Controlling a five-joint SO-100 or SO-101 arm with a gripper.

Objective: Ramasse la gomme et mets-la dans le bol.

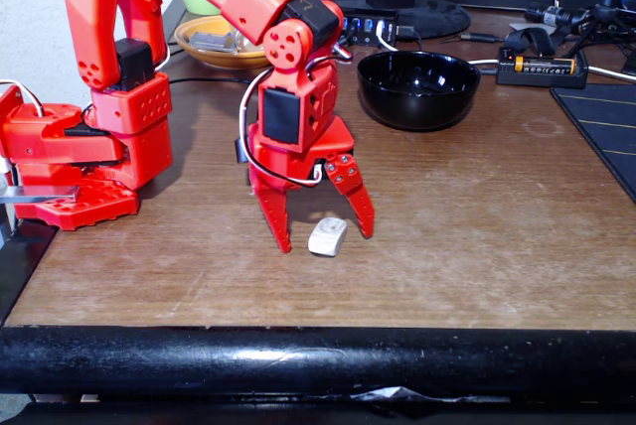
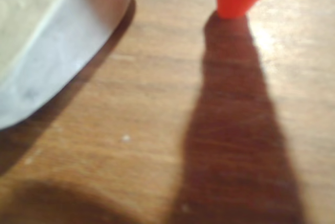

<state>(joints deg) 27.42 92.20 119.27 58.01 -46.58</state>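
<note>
pincer [image 1: 326,242] spread wide, empty, straddling eraser [image 1: 328,236] on counter [image 1: 477,216] | we'd close squarely before lifting toward bowl [image 1: 418,88]

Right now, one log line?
phase: pre-grasp | gripper: open, astride eraser, tips at table | eraser: on table | bowl: empty

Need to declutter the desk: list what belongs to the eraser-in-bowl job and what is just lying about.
Job: white eraser, black bowl, open red pincer straddling the eraser.

Lying about: yellow dish, monitor stand, battery holder, dark mat.
</note>
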